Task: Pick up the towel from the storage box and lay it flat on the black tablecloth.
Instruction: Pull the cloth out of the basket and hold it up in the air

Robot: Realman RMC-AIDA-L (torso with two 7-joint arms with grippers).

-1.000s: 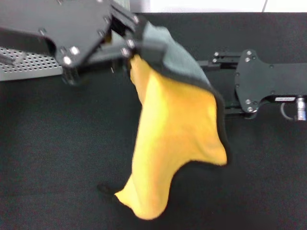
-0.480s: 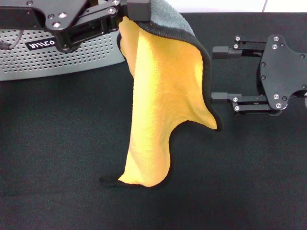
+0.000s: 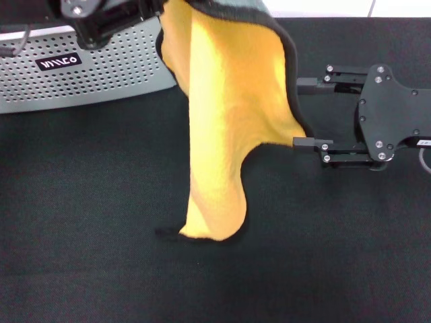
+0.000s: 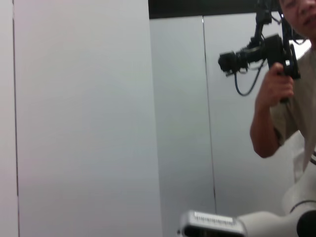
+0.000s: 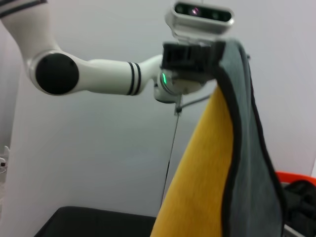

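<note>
The towel (image 3: 229, 114) hangs from my left gripper (image 3: 156, 7), which is shut on its top edge at the upper left of the head view. Its yellow-orange face is toward me, and its lower tip hangs above the black tablecloth (image 3: 81, 215). In the right wrist view the left gripper (image 5: 196, 57) pinches the towel (image 5: 207, 173), whose grey back (image 5: 252, 163) also shows. My right gripper (image 3: 298, 113) stands open just right of the towel's black edge, fingers pointing toward it. The storage box (image 3: 108, 74) sits at the back left.
The tablecloth covers the whole table in front of me. The left wrist view shows only a pale wall, part of a white robot arm with its camera, and a person (image 4: 284, 98) holding a camera rig, well away from the table.
The left gripper has lifted the towel higher and farther back, so more of the storage box shows. The right gripper has shifted only slightly beside the towel's right edge.
</note>
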